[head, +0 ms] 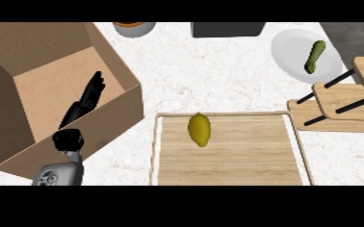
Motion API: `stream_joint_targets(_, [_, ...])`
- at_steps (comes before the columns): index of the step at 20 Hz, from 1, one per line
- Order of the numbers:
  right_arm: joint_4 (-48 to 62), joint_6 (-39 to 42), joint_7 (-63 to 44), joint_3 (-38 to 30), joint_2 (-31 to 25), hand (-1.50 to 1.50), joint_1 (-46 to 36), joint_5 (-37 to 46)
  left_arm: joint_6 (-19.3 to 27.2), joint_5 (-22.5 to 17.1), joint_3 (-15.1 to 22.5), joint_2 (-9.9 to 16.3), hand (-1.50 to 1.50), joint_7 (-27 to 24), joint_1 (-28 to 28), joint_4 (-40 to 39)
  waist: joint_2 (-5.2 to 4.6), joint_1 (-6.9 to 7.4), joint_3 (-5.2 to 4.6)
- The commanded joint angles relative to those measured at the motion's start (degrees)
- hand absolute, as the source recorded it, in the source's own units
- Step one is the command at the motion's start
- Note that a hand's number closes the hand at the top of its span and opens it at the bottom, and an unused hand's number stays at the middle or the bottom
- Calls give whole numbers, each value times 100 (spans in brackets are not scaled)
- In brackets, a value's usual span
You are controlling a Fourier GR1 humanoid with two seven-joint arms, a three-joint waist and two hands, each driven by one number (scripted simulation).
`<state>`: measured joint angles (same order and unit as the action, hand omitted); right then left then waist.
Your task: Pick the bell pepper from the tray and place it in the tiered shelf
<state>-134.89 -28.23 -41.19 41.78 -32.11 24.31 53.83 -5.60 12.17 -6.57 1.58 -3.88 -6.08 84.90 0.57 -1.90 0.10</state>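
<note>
The yellow bell pepper (pixel 199 129) lies on the wooden tray (pixel 235 166) near its far edge, at the bench's near side. The tiered shelf (pixel 334 103) stands at the bench's right edge. The left hand (pixel 86 98) rests released, fingers straight, over a cardboard box (pixel 43 53) at the left. A plate (pixel 292 53) holds a pickle (pixel 314 56).

A grey forearm (pixel 60 174) ends in a black hand (pixel 85 98) — slim dark fingers, blocky black wrist

Single head view, steeply down on counter (pixel 213 62), tray (pixel 235 158) nearest bottom.
</note>
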Motion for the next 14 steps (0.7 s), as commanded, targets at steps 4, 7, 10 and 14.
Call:
stream_joint_targets(4, [-1820, -44, -503, -1060, -720, 150, 721, -83, -12, 153, 138, -113, 0, 258, 86, 70, -16, -37, -18])
stream_joint_targets(7, [-1813, -223, -564, -1702, -781, 150, 408, -460, 28, 106, 100, -151, 0, 335, -123, -66, -35, -72, -20])
stream_joint_targets(10, [-1810, -421, -606, -2122, -838, 150, 320, -569, 71, 229, 140, -154, 0, 427, -73, 96, -5, -96, -15])
stream_joint_targets(14, [-1851, -288, -813, -2811, -1153, 150, 406, -782, -119, 183, -49, -124, 0, 254, 53, 73, 6, -124, -18])
